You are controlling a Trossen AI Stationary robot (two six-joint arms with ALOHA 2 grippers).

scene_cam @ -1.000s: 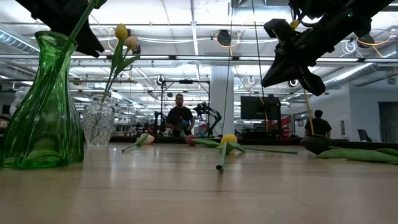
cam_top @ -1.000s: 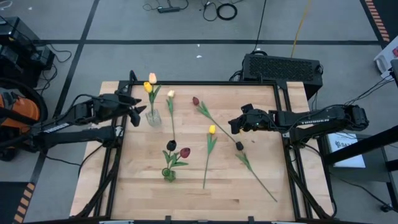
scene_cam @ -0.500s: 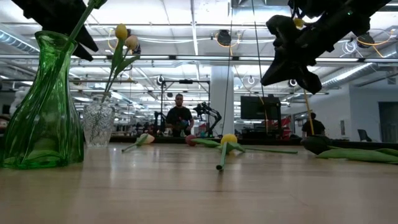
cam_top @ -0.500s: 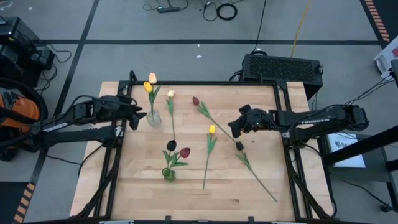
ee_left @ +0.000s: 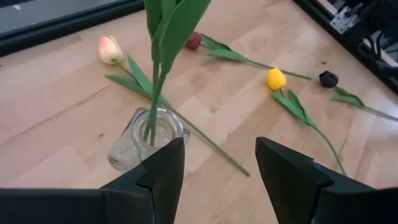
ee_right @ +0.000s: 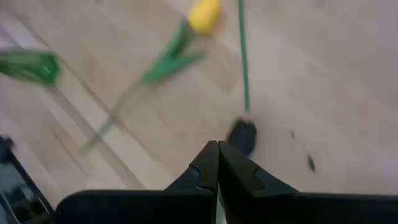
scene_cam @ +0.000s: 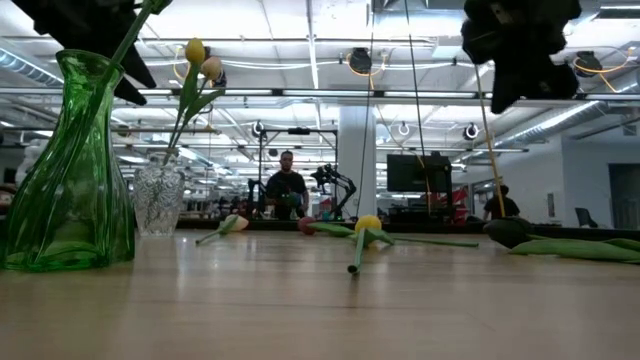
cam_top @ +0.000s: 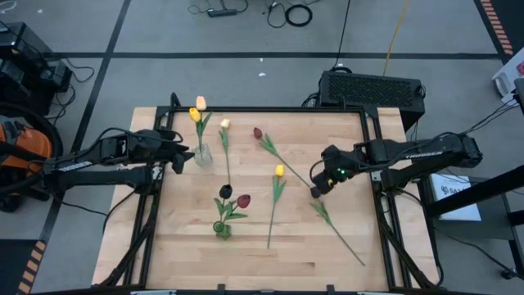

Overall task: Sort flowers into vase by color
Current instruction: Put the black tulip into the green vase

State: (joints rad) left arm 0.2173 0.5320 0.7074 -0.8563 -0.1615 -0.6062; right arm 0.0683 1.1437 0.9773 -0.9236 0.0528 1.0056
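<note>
While the right gripper [cam_top: 317, 190] hangs shut and empty above the dark tulip [cam_top: 314, 192] right of centre, we judge it must reopen and straddle the stem; the left gripper [cam_top: 182, 153] waits open beside the clear vase [cam_top: 202, 154].

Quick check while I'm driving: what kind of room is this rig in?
Most likely an open robotics lab or workshop. The low view shows an exposed industrial ceiling, another robot arm beside a person in the background, and monitors. Cables lie on the taped floor.
</note>
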